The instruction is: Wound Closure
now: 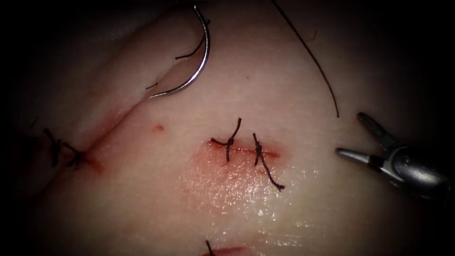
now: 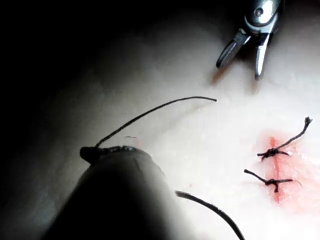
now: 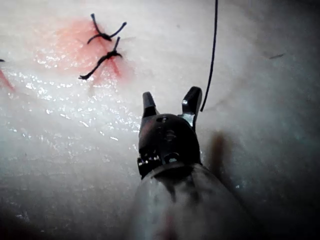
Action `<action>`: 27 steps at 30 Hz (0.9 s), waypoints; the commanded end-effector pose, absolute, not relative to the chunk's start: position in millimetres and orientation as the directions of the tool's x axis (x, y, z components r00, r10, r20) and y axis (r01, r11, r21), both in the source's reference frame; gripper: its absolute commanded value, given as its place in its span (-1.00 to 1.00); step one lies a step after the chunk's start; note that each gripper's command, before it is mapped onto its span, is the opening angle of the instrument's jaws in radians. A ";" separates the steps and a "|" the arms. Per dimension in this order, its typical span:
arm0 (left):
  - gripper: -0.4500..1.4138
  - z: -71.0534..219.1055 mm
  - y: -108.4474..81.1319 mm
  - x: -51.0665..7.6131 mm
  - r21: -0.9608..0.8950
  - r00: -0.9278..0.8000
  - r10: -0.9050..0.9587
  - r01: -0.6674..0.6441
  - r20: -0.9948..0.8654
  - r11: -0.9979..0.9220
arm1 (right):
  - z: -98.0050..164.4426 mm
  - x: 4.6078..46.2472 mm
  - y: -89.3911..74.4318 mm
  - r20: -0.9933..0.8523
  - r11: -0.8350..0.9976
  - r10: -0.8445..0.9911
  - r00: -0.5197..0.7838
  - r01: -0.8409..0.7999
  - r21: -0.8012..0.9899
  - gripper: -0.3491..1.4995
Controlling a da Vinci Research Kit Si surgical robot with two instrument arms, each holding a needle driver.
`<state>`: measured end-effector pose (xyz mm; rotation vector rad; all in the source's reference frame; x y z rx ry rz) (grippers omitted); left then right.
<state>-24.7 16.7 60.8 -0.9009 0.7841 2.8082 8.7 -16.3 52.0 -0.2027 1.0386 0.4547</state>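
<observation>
From where I stand, the cut (image 1: 244, 150) in the tissue (image 1: 294, 80) carries two knotted stitches (image 1: 231, 142), short ends sticking up, with red fluid (image 1: 222, 175) spread just below it. The right gripper (image 1: 348, 135) hangs to the right of the cut, jaws spread apart and holding nothing. The needle (image 1: 201, 61) is held by the left gripper, up and to the left of the cut, well apart from the right gripper; its curve runs from high above the cut down toward a fold of tissue. A long thread (image 1: 313, 61) lies between needle and gripper, above and right of the cut. The left gripper's dark body (image 2: 117, 165) appears in its own wrist view with a thread (image 2: 155, 112) leaving its tip; it is clenched on the needle. The right wrist view shows the open jaws (image 3: 170, 107) beside the thread's end.
</observation>
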 end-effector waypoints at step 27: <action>0.98 70.8 12.2 -19.4 -0.014 -0.671 0.202 -0.274 -0.714 -0.962 | 51.2 7.4 -16.1 -0.805 0.902 0.188 0.563 -0.423 -0.085 0.78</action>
